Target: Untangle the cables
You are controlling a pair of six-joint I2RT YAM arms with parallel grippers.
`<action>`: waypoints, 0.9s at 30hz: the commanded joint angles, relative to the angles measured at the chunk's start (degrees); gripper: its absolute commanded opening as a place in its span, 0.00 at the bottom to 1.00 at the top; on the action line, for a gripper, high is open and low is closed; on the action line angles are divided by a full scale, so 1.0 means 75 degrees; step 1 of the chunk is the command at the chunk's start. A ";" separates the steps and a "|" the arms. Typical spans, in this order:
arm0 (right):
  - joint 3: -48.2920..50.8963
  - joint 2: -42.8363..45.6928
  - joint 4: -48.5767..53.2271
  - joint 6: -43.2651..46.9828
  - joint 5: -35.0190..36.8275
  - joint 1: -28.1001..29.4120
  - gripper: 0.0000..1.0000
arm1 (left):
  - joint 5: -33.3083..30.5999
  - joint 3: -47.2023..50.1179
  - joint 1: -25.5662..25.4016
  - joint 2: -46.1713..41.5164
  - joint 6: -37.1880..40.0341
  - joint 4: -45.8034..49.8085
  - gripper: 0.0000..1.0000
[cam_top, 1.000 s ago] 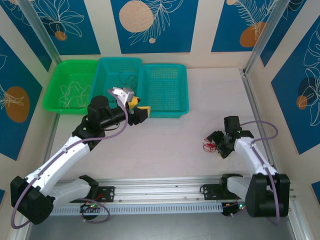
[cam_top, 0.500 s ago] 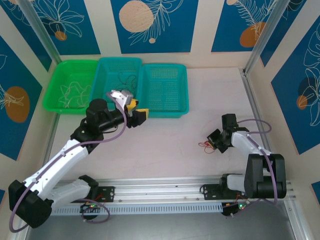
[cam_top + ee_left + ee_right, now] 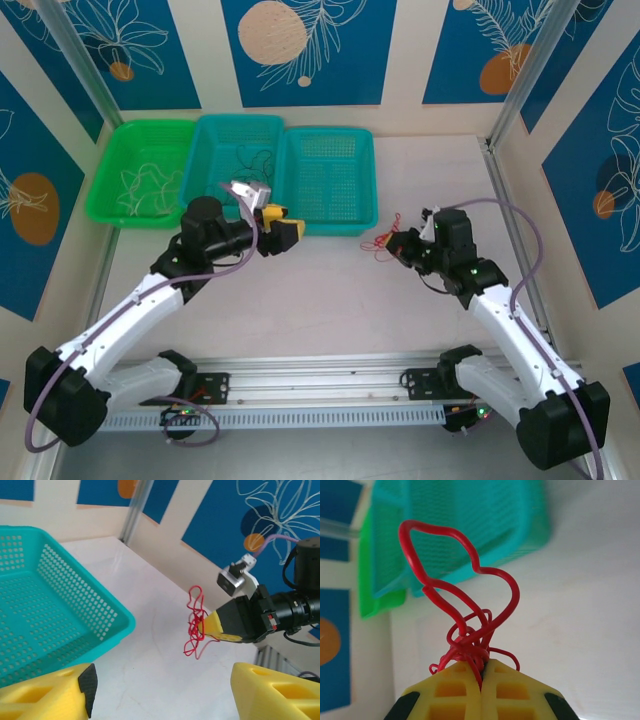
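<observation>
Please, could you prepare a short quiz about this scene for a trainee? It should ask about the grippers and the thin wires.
1. True or false: the right gripper is shut on the red cable.
2. Fill in the missing word: the jaws of the left gripper stand ____.
3. Where does the whitish wire lie? A: in the green basket. B: in the left gripper. C: in the right gripper.

Key: 1 true; 2 open; 3 A.
</observation>
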State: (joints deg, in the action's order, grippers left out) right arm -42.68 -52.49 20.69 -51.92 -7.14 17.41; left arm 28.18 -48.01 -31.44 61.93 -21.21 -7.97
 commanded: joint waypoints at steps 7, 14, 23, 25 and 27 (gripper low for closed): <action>-0.1620 -0.1007 -0.0742 0.0959 -0.0956 0.1643 0.00 | 0.1452 0.0161 -0.0279 0.0919 -0.1470 -0.1727 0.70; -0.1857 -0.1272 -0.1051 0.0809 -0.0880 0.1947 0.00 | 0.2426 -0.0385 -0.0488 0.1542 -0.1198 -0.1111 0.46; -0.1940 -0.1302 -0.0889 0.0834 -0.0637 0.1958 0.00 | 0.1990 -0.0416 -0.0671 0.1695 -0.0950 -0.0928 0.00; -0.1896 -0.1233 -0.0649 0.0875 -0.0379 0.1936 0.00 | 0.1648 -0.0425 -0.0671 0.1541 -0.0732 -0.0643 0.00; -0.1837 -0.1068 -0.0205 0.0870 0.0180 0.1852 0.05 | 0.1227 -0.0454 -0.0658 0.1356 -0.0458 -0.0188 0.00</action>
State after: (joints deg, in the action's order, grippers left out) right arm -55.27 -62.46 14.74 -46.68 -11.09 31.75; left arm 41.76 -50.41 -36.01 74.98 -28.14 -13.02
